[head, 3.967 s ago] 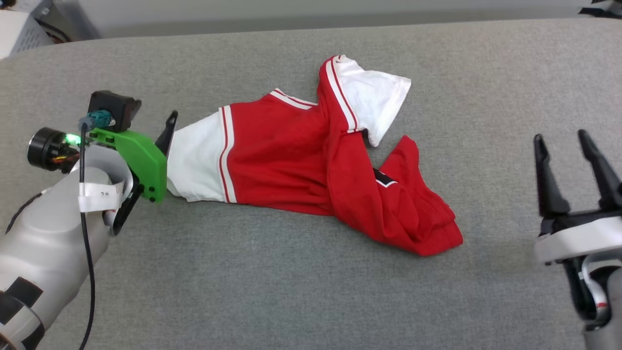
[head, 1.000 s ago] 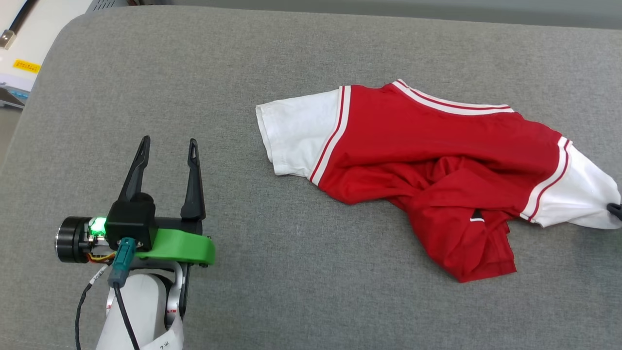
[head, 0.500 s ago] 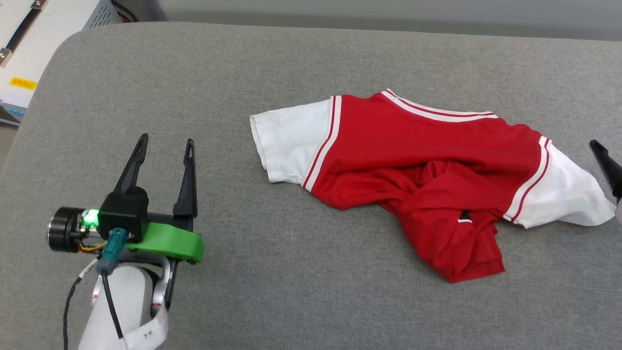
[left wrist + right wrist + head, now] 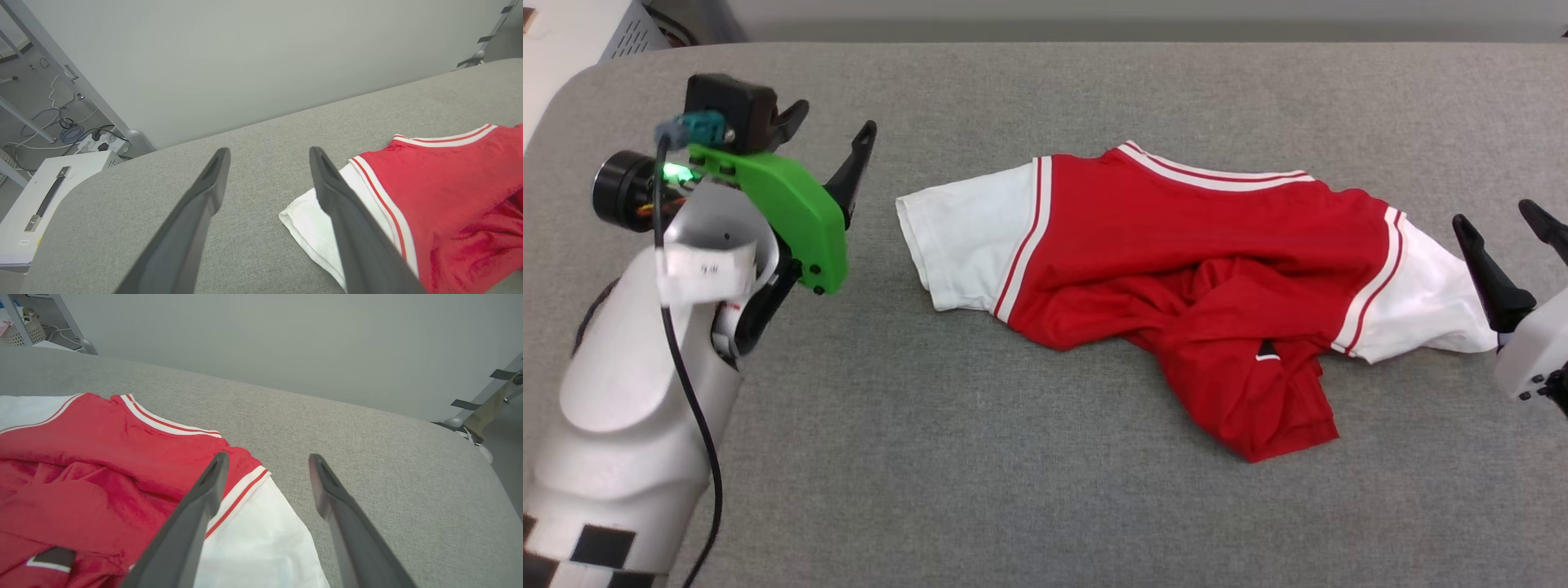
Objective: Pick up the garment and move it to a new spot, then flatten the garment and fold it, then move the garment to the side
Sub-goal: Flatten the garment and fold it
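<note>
The garment lies between the spread left tool and spread right tool.

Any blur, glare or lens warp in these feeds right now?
Head view: soft even light, no glare, garment sharp. Left wrist view: wide-angle bowing of the table edge, left pincer blurred near the lens. Right wrist view: same for the right pincer.
</note>
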`<state>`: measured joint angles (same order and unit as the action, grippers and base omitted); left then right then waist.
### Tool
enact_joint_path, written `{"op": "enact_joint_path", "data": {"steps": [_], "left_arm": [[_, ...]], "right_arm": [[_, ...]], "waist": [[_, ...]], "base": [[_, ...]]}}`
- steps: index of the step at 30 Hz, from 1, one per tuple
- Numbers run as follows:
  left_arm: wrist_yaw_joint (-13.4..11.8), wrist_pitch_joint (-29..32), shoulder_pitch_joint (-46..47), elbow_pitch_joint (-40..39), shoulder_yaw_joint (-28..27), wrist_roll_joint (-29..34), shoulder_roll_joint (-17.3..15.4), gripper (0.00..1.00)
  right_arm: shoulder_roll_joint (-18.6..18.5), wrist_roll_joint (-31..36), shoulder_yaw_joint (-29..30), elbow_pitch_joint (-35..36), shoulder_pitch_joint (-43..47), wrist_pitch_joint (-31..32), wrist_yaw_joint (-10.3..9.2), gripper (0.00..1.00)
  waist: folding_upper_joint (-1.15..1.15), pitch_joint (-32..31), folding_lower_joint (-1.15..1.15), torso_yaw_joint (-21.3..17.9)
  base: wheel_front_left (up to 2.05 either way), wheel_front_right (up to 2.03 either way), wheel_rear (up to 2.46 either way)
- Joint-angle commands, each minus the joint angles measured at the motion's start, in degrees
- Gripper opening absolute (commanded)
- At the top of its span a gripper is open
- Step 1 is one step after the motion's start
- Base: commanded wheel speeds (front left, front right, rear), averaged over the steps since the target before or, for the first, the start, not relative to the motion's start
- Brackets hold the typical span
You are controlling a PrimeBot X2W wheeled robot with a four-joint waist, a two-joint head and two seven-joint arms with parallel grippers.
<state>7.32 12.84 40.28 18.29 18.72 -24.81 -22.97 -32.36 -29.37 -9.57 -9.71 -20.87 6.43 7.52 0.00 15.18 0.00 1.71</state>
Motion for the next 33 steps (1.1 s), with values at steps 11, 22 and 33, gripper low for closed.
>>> {"op": "enact_joint_path", "data": {"steps": [11,22,33], "left_arm": [[0.16,28.58,17.16,7.72,18.18,-19.71,-7.82,1.0],[0.16,31.12,21.96,17.28,28.67,-22.12,-10.61,1.0],[0.16,27.1,20.06,18.05,37.39,-28.35,-12.9,0.0]], "right_arm": [[4.67,4.92,1.57,10.59,1.2,4.47,-0.03,1.0],[5.77,4.97,0.74,11.17,-0.88,3.84,-0.03,1.0],[5.08,4.52,2.55,10.38,-0.4,3.26,-0.03,1.0]], "waist": [[0.0,7.09,0.0,-6.07],[0.0,12.25,0.0,-9.85],[0.0,10.86,0.0,-8.72]], "base": [[0.0,0.0,0.0],[0.0,0.0,0.0],[0.0,0.0,0.0]]}}
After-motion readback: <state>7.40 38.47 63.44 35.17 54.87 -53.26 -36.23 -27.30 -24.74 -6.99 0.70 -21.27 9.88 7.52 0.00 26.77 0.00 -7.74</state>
